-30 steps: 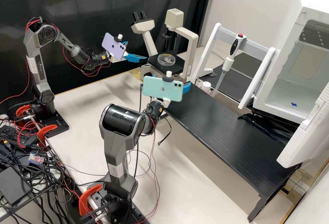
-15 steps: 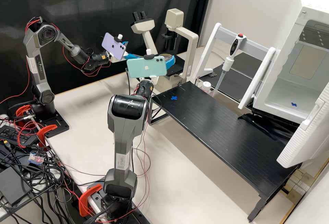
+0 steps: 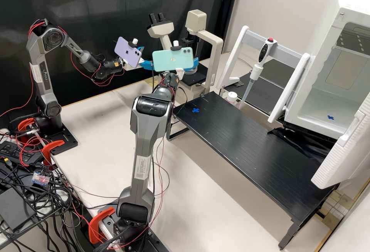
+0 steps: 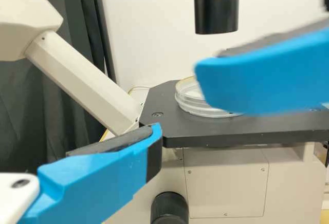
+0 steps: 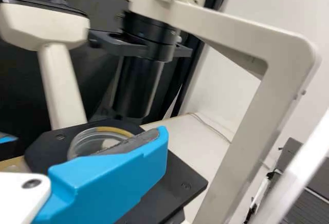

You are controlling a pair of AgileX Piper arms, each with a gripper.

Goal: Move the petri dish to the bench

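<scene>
Right hand: open with nothing gripped, one finger crossing in front of the dish.
Left hand: also open and unloaded, off to the dish's left.
Petri dish: just ahead of my right hand, flat on the microscope stage.
Grip: I'd centre low around both rims, level, then squeeze lightly; off-centre contact could skid it.
Tabletop: right of that hand; lift clear first.
</scene>
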